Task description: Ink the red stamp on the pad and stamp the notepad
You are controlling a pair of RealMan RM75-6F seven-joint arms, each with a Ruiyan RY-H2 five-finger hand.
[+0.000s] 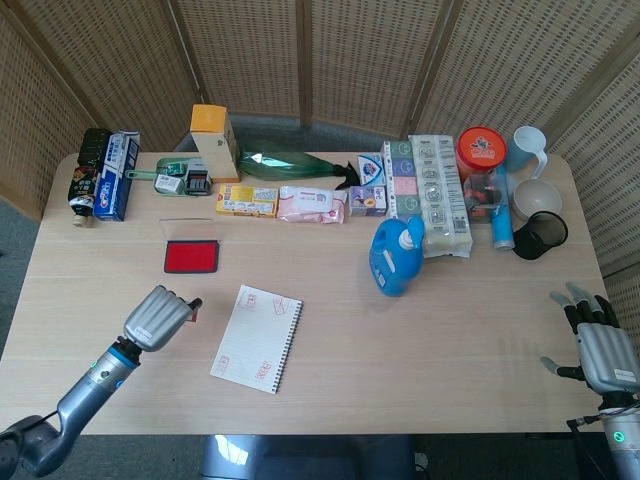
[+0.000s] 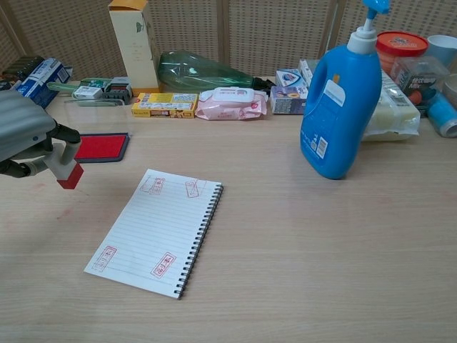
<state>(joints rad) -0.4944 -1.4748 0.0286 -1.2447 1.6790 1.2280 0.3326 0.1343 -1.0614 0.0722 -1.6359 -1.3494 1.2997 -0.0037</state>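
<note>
Holding the stamp in my left hand, above the tabletop between pad and notepad.

My left fingers grip the stamp's pale body, its red face turned down and clear of the wood, just left of the notepad and a little nearer me than the pad. The pad lies open, red ink showing. The notepad lies flat with four red marks on its page. My right hand rests at the tabletop's right edge, fingers spread, holding nothing. A blue bottle stands upright right of the notepad.

left hand: fingers curled, gripping | right hand: fingers spread, holding nothing
</note>
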